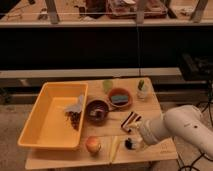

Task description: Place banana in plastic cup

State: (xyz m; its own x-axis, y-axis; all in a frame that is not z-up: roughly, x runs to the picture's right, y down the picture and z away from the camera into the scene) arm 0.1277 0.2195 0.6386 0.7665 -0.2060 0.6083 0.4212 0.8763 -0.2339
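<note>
The pale-yellow banana [113, 149] lies near the table's front edge, right of the red-yellow apple [93, 145]. The small yellow-green plastic cup [108, 85] stands upright at the back of the table, apart from the banana. My white arm [175, 127] reaches in from the right, low over the front right of the table. The gripper [139, 136] at its end is just right of the banana, over the brush [131, 144]. It holds nothing that I can see.
A large yellow bin [35, 125] fills the left side, with debris in it. A dark bowl [97, 109], a terracotta bowl [120, 97] holding a blue sponge, a clear bottle with green top [143, 90] and a striped block [131, 120] stand mid-table.
</note>
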